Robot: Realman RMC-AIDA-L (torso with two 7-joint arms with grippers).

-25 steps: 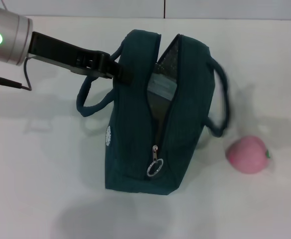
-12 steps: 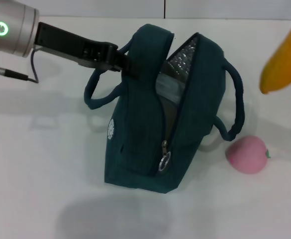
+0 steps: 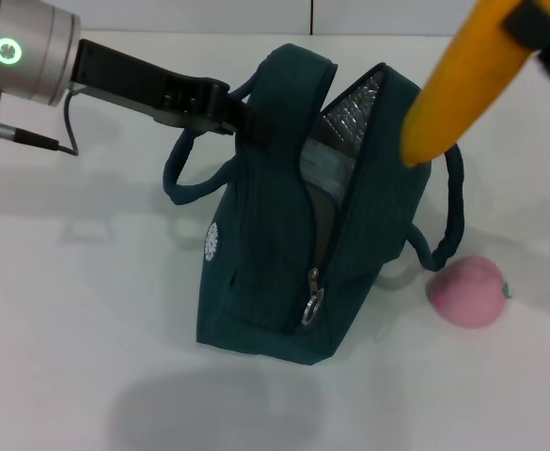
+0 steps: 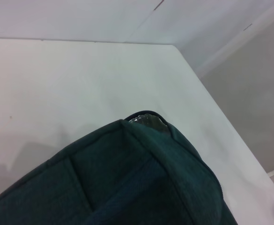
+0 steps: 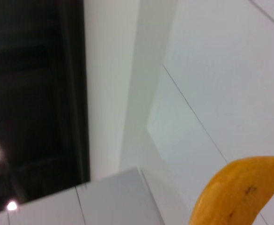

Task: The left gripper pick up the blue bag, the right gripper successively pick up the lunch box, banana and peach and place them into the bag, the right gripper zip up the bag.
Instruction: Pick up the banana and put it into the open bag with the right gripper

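The banana [image 3: 460, 83] hangs in the air above the far right corner of the blue bag [image 3: 284, 254]. Its long axis runs on a diagonal in the head view, upper end toward the top right of the scene, lower tip pointing down and to the left at the bag's open mouth; the tip overlaps the bag's right rim in that view. Whether it touches the fabric cannot be told. The skin is a uniform yellow-orange, smooth, gently curved, with a few small dark specks visible in the right wrist view [image 5: 242, 197].

The right gripper [image 3: 541, 28] is clamped on the banana's middle at the top right edge of the head view; only part of the black claw shows.

The bag stands on the white table [image 3: 86, 329], unzipped for most of its length, silver foil lining [image 3: 354, 103] and a pale box-like shape exposed inside. The zipper pull [image 3: 310, 305] with its metal ring hangs at the near end. One rope handle droops on each side.

The left gripper [image 3: 242, 117] is closed on the bag's left top rim at the far end, its arm reaching in from the upper left.

The peach [image 3: 467, 291] lies on the table just beside the bag's right handle, pink and round.
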